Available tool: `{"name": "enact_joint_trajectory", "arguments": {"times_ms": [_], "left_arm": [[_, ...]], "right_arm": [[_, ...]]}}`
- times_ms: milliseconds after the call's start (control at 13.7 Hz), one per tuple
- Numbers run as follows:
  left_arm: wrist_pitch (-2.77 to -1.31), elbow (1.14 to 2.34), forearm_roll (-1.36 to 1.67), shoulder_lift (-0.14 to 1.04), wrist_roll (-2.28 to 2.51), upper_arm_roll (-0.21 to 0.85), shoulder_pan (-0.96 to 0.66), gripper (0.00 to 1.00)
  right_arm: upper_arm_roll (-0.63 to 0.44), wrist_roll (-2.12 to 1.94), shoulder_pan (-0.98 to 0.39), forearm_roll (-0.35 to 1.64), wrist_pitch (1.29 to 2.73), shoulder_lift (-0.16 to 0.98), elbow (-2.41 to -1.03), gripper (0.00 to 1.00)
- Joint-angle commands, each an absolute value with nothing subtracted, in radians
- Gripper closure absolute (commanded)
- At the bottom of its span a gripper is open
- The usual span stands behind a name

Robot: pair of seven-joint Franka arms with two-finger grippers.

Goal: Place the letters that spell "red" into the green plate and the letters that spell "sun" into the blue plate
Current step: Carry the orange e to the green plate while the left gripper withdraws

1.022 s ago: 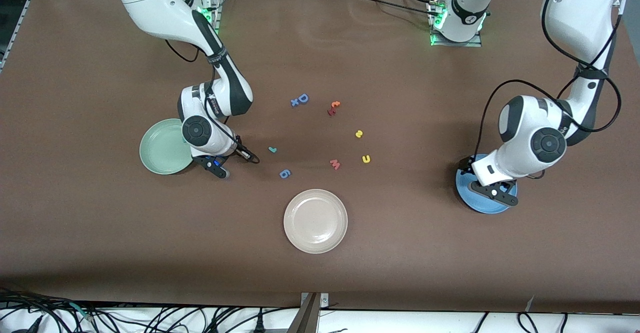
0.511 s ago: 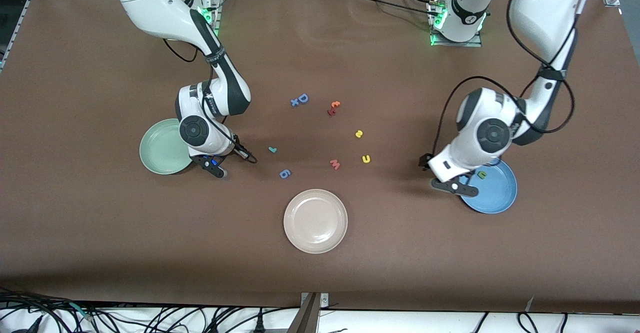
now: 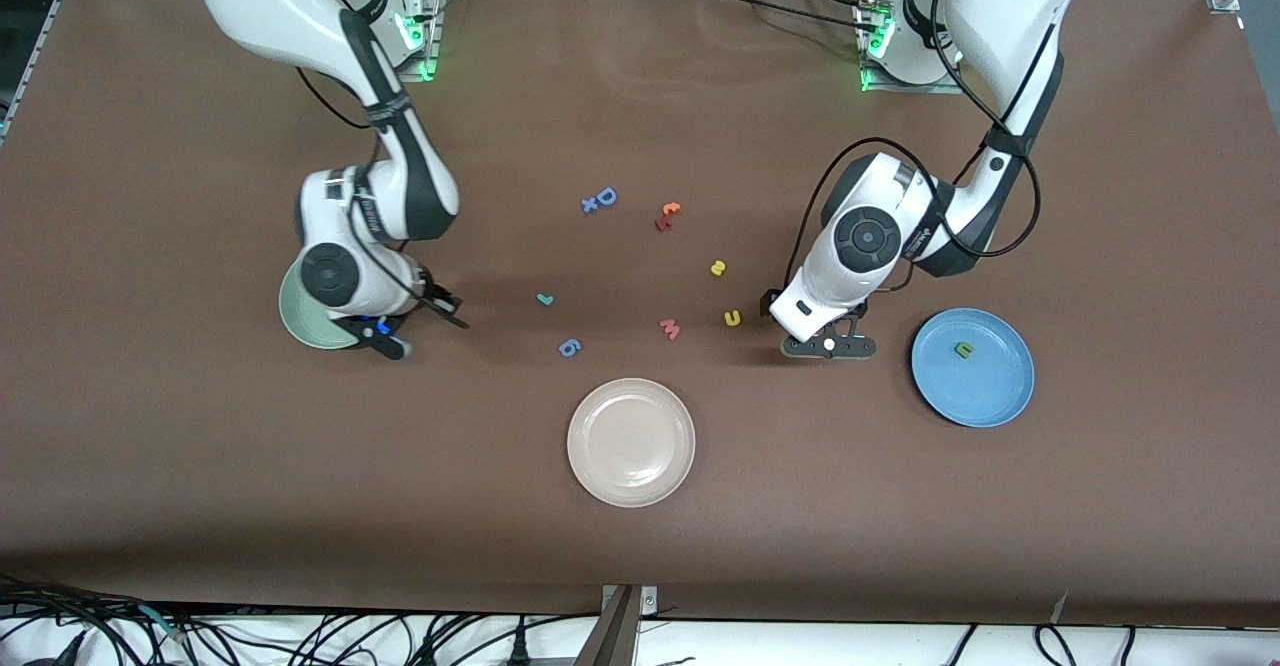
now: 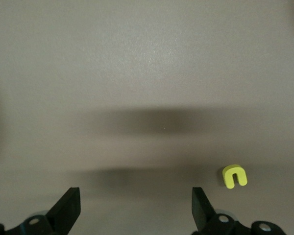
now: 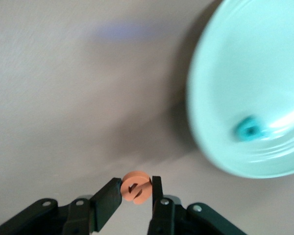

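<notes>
1. Our right gripper pinches the orange "e" just beside the green plate, which holds a teal letter. Releasing short of the rim would drop it on the tabletop.
2. Our left gripper, jaws wide and empty, hangs near the yellow u/n shape; closing off-centre could flick it away.
3. Since the earlier frame, it has left the blue plate, where the dark green u/n shape now lies.
</notes>
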State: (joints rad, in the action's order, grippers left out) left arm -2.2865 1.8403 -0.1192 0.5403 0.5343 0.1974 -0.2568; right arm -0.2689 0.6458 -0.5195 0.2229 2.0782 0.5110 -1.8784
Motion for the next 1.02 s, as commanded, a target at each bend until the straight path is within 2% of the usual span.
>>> {"name": "enact_joint_trajectory", "arguments": {"times_ms": [0, 219, 438, 803, 876, 949], "left_arm": [[-2.31, 1.793, -0.123, 0.589, 0.632, 0.189, -0.3, 0.01], [-2.353, 1.787, -0.127, 0.624, 0.718, 0.189, -0.324, 0.01], [-2.368, 1.752, -0.123, 0.658, 0.75, 0.189, -0.353, 0.02], [-2.368, 1.718, -0.127, 0.692, 0.773, 0.189, -0.377, 0.05], [-2.368, 1.712, -0.13, 0.693, 0.773, 0.189, -0.382, 0.06], [-2.368, 1.712, -0.133, 0.699, 0.773, 0.189, -0.382, 0.06]], "right_arm": [[-0.354, 0.499, -0.518, 0.233, 1.988, 0.457, -1.893, 0.86], [-0.446, 0.306, -0.497, 0.235, 1.977, 0.482, -1.911, 0.86], [-0.448, 0.191, -0.427, 0.238, 1.997, 0.518, -1.922, 0.86], [-0.44, 0.181, -0.423, 0.27, 2.062, 0.561, -1.944, 0.84], [-0.44, 0.181, -0.422, 0.27, 2.062, 0.561, -1.944, 0.62], [-0.44, 0.181, -0.423, 0.27, 2.06, 0.561, -1.944, 0.27]]}}
